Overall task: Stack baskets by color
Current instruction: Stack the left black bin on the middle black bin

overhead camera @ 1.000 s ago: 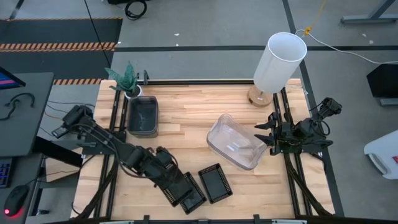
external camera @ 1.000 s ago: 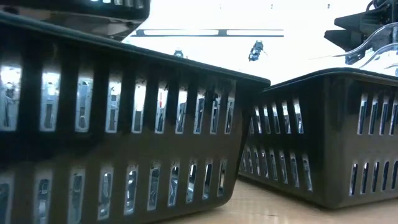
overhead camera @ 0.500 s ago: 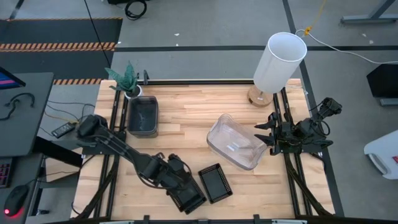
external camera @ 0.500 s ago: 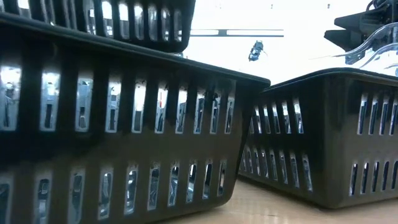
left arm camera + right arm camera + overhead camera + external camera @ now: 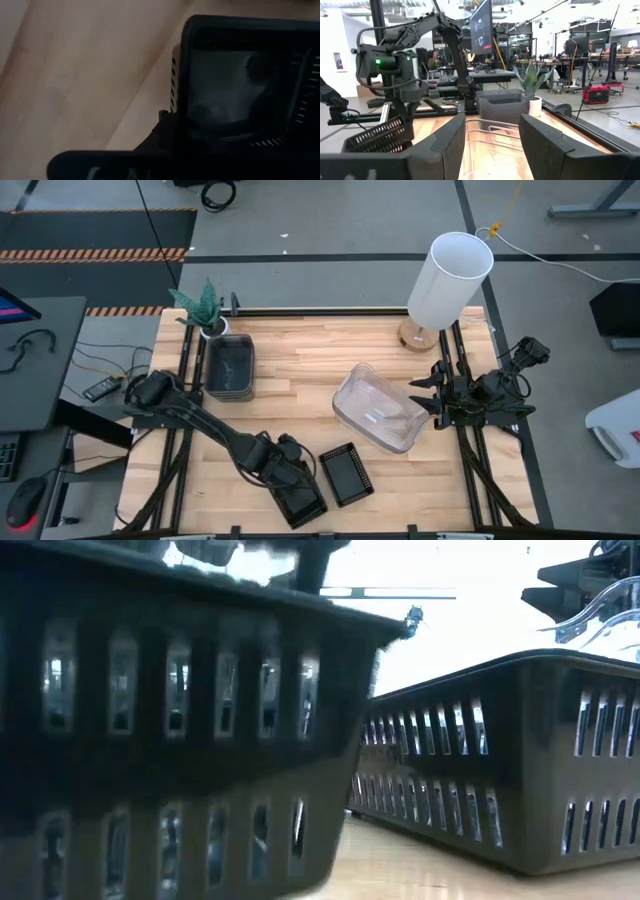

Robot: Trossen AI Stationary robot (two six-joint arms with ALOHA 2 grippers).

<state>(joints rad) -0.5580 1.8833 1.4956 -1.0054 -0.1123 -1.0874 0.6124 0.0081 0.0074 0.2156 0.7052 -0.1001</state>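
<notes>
Right now your left claw (image 5: pixel 298 502) grips a black basket (image 5: pixel 300 505) beside another black basket (image 5: pixel 347 474); right claw (image 5: pixel 418 397) released.

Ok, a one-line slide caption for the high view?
Left pincer lowers a black basket onto another beside a third black basket; right pincer waits open by the clear baskets.

Small baskets (image 5: pixel 345 474): black, slotted perforation pattern; medium baskets (image 5: pixel 229 367): smoky grey-brown, translucent; large baskets (image 5: pixel 378 408): clear; lamp (image 5: pixel 449 279): white shade; plant (image 5: pixel 201 304): green leaves, white pot; table (image 5: pixel 300 350): pale striped wood; arms: dark.
</notes>
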